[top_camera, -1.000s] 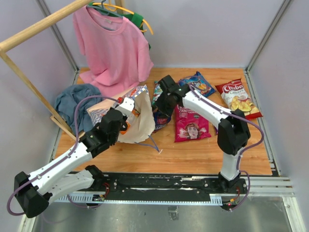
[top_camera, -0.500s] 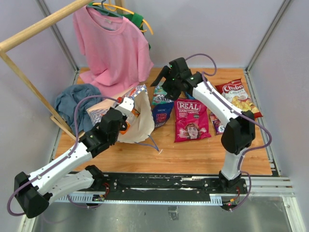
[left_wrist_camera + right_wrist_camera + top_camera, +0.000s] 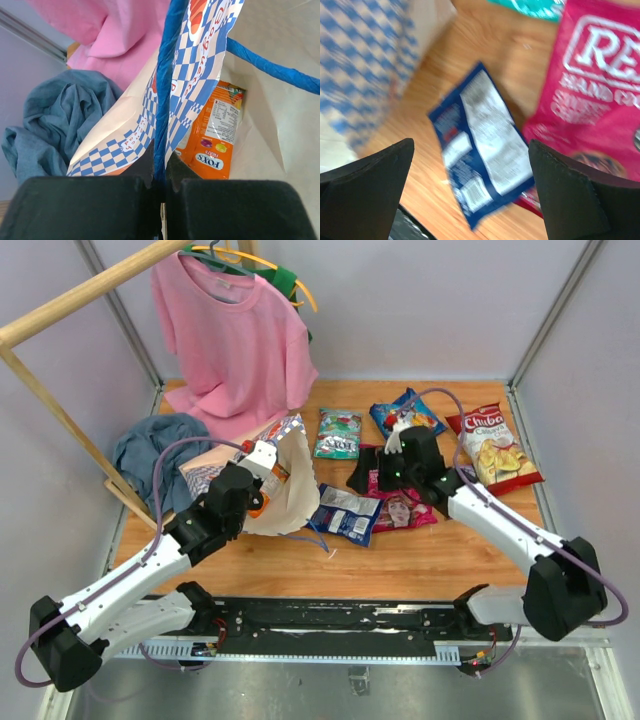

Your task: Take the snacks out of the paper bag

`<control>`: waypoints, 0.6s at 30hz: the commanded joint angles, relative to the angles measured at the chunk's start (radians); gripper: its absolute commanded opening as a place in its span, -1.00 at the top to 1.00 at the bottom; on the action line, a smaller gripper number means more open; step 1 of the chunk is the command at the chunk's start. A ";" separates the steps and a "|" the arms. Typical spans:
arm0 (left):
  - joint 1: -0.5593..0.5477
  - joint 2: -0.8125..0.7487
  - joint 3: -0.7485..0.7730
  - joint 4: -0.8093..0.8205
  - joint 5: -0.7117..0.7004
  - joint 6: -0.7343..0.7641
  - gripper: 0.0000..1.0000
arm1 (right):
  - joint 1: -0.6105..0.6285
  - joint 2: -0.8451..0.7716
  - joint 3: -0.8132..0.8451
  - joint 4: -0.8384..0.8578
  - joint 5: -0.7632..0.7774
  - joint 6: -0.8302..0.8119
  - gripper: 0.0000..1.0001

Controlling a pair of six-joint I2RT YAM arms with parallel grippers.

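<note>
6 snacks (image 3: pixel 345 513) lie out, 1 to 4 o'clock of the paper bag (image 3: pixel 292 498); an orange packet (image 3: pixel 212 135) is left inside. The left gripper (image 3: pixel 160 187) pinches the cord handle (image 3: pixel 165 90); the right gripper (image 3: pixel 470 170) is spread, empty.

top external: high at the rear, looking down on the tabletop (image 3: pixel 420 558)
left wrist: close, into the paper bag (image 3: pixel 192 85)
right wrist: close over the blue packet (image 3: pixel 480 150), also seen from the top

Snacks (image 3: pixel 345 515) beside checkered paper bag (image 3: pixel 292 492)
</note>
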 commanded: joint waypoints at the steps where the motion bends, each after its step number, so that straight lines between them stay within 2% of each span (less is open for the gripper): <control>1: 0.017 -0.003 0.023 0.001 -0.006 -0.017 0.99 | 0.007 -0.106 -0.091 -0.166 0.148 -0.338 -0.99; 4: 0.018 -0.002 0.025 -0.001 0.003 -0.017 0.99 | 0.020 -0.256 -0.204 -0.137 0.203 -0.465 -0.99; 7: 0.018 -0.001 0.026 -0.002 0.011 -0.018 0.99 | 0.021 -0.418 -0.323 0.074 0.161 -0.457 -0.99; 9: 0.018 -0.001 0.026 -0.004 0.012 -0.018 0.99 | 0.020 -0.484 -0.378 0.218 0.194 -0.465 -1.00; 11: 0.018 -0.002 0.025 -0.006 0.016 -0.020 0.99 | 0.025 -0.504 -0.406 0.306 0.270 -0.558 -0.93; 14: 0.018 -0.005 0.026 -0.004 0.024 -0.020 0.99 | 0.037 -0.483 -0.393 0.300 0.282 -0.838 -0.93; 15: 0.019 -0.004 0.026 -0.003 0.026 -0.020 0.99 | 0.044 -0.467 -0.384 0.273 0.294 -0.935 -1.00; 18: 0.019 0.009 0.030 0.002 0.043 -0.017 0.99 | 0.045 -0.391 -0.320 0.137 0.297 -1.226 -0.97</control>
